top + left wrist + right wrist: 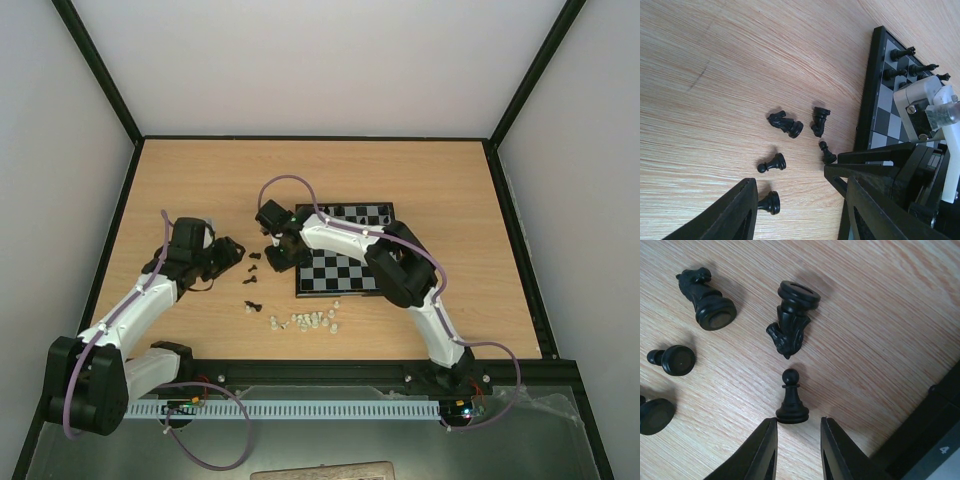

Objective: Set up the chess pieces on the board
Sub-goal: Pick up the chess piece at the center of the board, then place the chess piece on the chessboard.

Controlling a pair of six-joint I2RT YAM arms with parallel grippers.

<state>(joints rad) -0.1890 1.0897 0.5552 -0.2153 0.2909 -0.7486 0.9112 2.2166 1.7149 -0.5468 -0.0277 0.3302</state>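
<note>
Several black chess pieces lie loose on the wooden table left of the board (340,268). In the right wrist view a black pawn (791,399) lies on its side just ahead of my right gripper (797,429), which is open, with its tips at the pawn's base. Two knights (707,295) (792,320) and two pawns (672,360) lie on their sides beyond. My left gripper (800,205) is open and empty over the table, and a lying pawn (769,202) is beside its left finger. The board (880,100) holds a few black pieces along its far row.
Several whitish translucent chessmen (305,320) lie in a loose row on the table in front of the board. The two grippers (232,255) (272,248) are close together left of the board. Black frame rails border the table.
</note>
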